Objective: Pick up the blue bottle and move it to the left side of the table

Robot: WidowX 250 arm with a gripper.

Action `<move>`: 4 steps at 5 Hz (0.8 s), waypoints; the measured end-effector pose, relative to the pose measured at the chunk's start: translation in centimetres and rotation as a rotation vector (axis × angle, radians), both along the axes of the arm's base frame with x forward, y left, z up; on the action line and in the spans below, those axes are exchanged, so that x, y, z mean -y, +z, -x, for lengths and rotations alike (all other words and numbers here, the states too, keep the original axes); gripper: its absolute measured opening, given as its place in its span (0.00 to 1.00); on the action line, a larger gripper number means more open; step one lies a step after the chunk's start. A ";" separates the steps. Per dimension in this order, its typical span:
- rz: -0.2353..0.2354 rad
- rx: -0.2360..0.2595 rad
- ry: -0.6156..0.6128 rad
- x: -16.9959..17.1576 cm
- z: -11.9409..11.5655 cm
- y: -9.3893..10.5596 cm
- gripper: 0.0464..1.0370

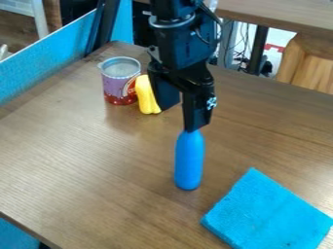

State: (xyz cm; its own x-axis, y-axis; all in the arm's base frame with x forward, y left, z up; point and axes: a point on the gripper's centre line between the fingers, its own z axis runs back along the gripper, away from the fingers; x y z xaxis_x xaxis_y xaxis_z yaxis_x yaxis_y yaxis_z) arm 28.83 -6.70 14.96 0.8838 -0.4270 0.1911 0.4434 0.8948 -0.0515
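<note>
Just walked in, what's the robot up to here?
The black gripper is right at the top of a blue bottle-shaped thing, which is upright; I can't tell from this angle whether it is gripped. A folded blue cloth lies on the wooden table near the camera-side edge. Farther back, an open-looking can stands with a yellow thing beside it.

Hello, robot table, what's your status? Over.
Tool at top of blue bottle, grip unclear. Bottle upright. Blue cloth nearby; tin and yellow object standing clear of it. Over.
</note>
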 end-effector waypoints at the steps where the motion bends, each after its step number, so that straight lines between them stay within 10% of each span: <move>1: 0.000 0.006 0.003 0.5 -0.2 -0.2 0.63; 2: -0.010 0.021 0.016 0.5 -0.2 -0.7 0.35; 4: -0.011 0.055 0.043 0.8 -0.5 -0.9 0.29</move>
State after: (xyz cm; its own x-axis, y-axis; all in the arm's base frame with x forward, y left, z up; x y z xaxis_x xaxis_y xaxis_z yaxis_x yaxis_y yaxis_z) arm 29.28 -7.48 14.09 0.8897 -0.3911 0.2355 0.4063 0.9136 -0.0178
